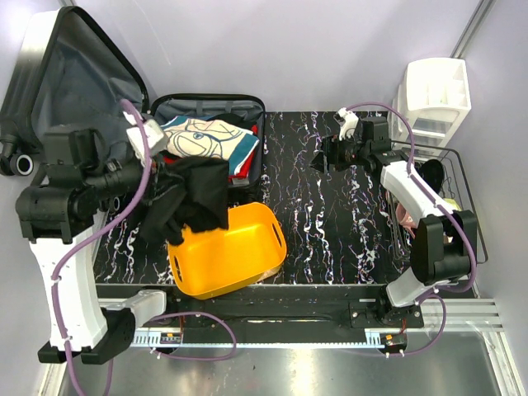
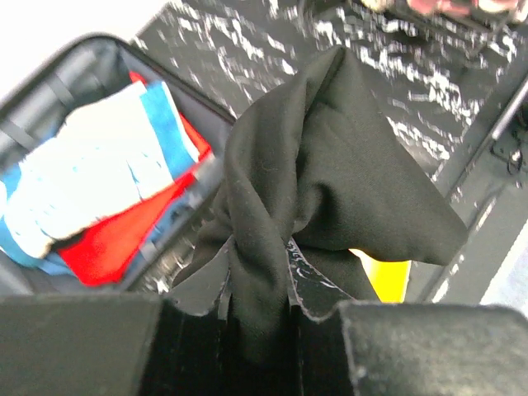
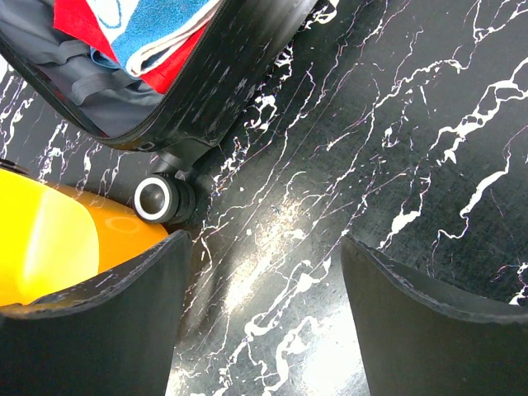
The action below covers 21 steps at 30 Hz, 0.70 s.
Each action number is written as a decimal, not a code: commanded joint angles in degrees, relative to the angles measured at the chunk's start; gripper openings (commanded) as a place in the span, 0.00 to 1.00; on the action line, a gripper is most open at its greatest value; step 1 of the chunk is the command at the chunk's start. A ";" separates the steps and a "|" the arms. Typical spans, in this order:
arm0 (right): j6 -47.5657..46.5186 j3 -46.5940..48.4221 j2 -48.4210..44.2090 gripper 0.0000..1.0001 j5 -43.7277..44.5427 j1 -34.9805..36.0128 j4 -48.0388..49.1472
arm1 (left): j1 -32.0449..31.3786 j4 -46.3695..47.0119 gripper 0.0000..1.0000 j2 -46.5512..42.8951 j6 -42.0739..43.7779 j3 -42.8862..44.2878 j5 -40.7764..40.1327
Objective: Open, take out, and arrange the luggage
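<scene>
Aloft, garment [image 1: 198, 194] over bin [image 1: 276, 231] rim beside luggage [image 1: 210, 101].

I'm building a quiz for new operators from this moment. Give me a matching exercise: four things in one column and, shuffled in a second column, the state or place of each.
Column one
1. luggage
2. black cloth
3. yellow bin
4. right gripper

Column two
A. open, holding nothing, above the marbled table
B. on the table, between the luggage and the arm bases
C. lid raised, folded clothes inside
D. pinched in the left gripper

Pairs: 1-C, 2-D, 3-B, 4-A
</scene>
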 commanded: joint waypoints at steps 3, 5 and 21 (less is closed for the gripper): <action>-0.16 -0.36 -3.18 0.82 0.52 -0.18 2.00 | 0.11 13.99 0.00 1.60 -12.20 13.36 8.76; -0.25 -0.45 -3.53 0.82 0.61 -0.18 2.09 | 0.11 15.33 0.00 0.90 -14.83 13.54 9.56; 0.72 -2.12 -4.32 0.81 -0.26 0.00 2.09 | 0.11 11.47 0.00 -10.98 -18.36 0.61 6.13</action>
